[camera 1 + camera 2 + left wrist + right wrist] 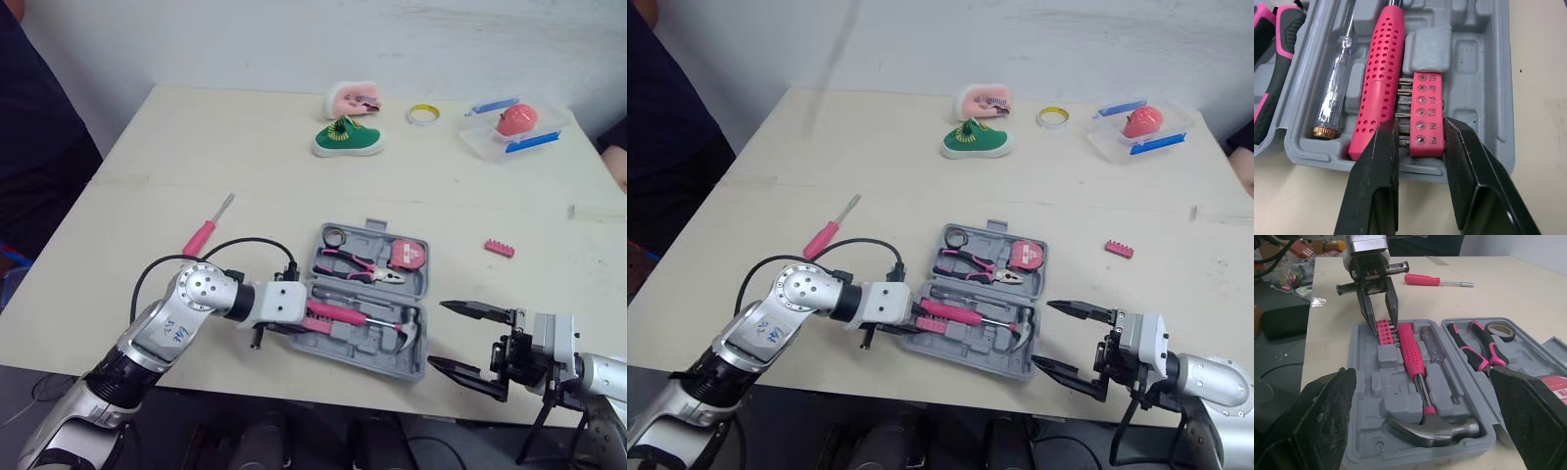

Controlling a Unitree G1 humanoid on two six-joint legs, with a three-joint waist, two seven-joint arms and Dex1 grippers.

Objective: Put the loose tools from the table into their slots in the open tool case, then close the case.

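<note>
Two pink tools lie loose on the counter (147, 147): a screwdriver (204, 233) left of the open tool case (387, 360), and a bit strip (499, 248) off to its right. Inside the case sit a hammer (407, 331), pliers (358, 264) and a tape measure (407, 257). At the case's left end the left gripper (1419, 125) reaches in, its jaws narrowed onto a pink bit holder (1425, 98) lying in its slot beside the hammer's handle. Over by the counter's front edge, the right gripper (439, 334) hovers just right of the case, jaws spread wide, holding nothing.
</note>
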